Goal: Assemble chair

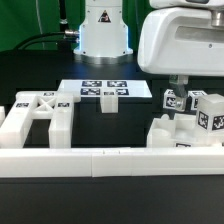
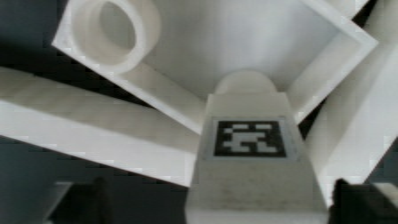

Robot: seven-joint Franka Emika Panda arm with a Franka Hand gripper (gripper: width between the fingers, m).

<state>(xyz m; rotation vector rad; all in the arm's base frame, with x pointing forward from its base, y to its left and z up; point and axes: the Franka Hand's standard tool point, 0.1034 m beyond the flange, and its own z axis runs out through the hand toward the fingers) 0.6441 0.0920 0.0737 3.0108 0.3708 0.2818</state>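
Tagged leg [image 2: 249, 150] between spread fingers [image 2: 366, 204]; arm [image 1: 185, 40] hangs vertical above parts cluster [image 1: 185, 128].

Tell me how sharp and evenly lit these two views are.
Exterior view: the chair parts are sharp enough, tags visible; the arm is a bright, crisp-edged mass. Wrist view: the tagged leg sits very close, soft-edged and slightly blurred.

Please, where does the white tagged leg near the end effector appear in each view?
Exterior view: tagged leg, probably the upright piece among the parts at the exterior view's right, just below the end effector.
Wrist view: tagged leg centred between the open fingers, tag facing the camera.
Shared landmark: the end effector.
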